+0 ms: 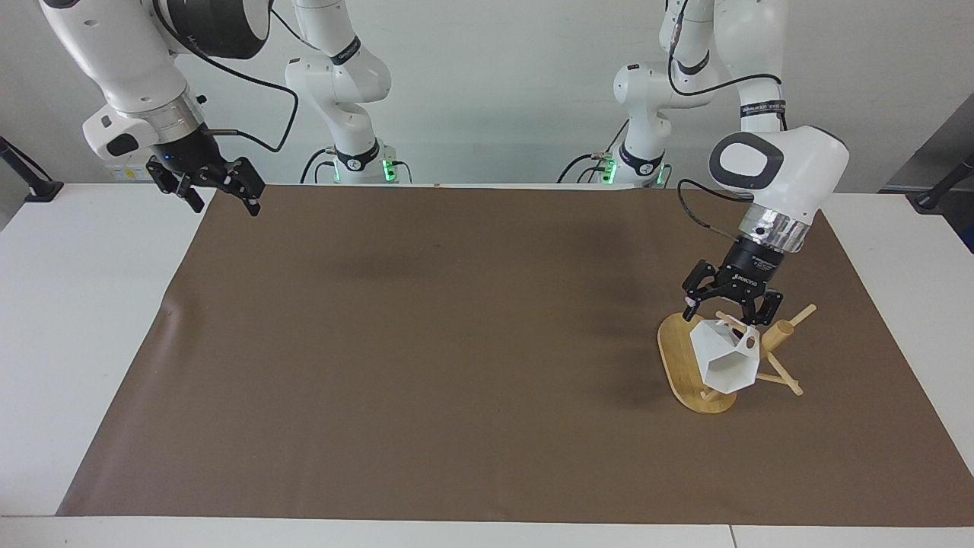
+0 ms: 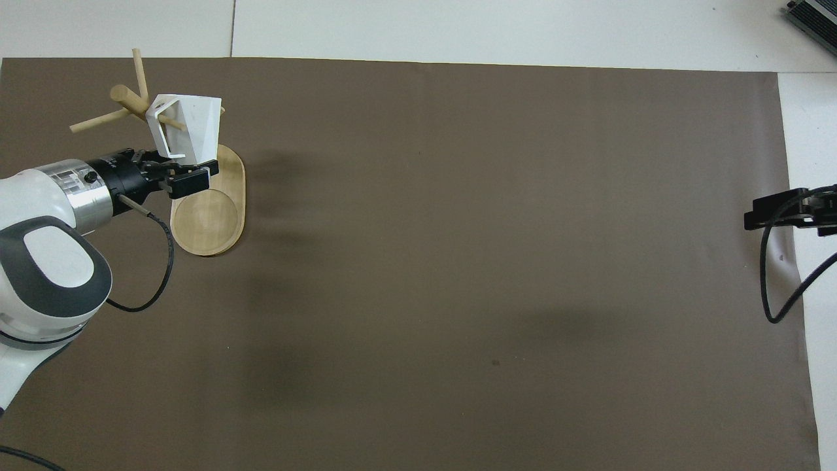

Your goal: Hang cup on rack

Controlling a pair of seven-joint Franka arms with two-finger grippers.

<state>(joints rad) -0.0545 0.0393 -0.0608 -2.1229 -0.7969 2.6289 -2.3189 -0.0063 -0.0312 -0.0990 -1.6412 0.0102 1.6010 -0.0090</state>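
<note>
The left gripper's fingers [image 1: 689,304] are spread and clear of the cup [image 1: 727,361], which hangs just beyond them with a thin peg of the rack [image 1: 784,333] passing through its handle; the left gripper [image 1: 727,303] hovers beside the cup, on the robots' side, partly over the rack's oval base. From the fingers the cup lies outward, its open hexagonal mouth tipped outward and away from the robots, its handle uppermost against the peg near the thick central post. The overhead view agrees: the cup [image 2: 183,127] sits on the rack [image 2: 209,209] just past the released left gripper [image 2: 186,176]. Judging from this, the hanging itself looks done, and the coming move turns on the gap between fingers and handle: a lift straight up should clear the peg, while a sideways drift could knock the cup loose. The right gripper [image 1: 217,190], fingers apart, waits above the tabletop [image 1: 456,342] at the right arm's end, well apart from the rack.
</note>
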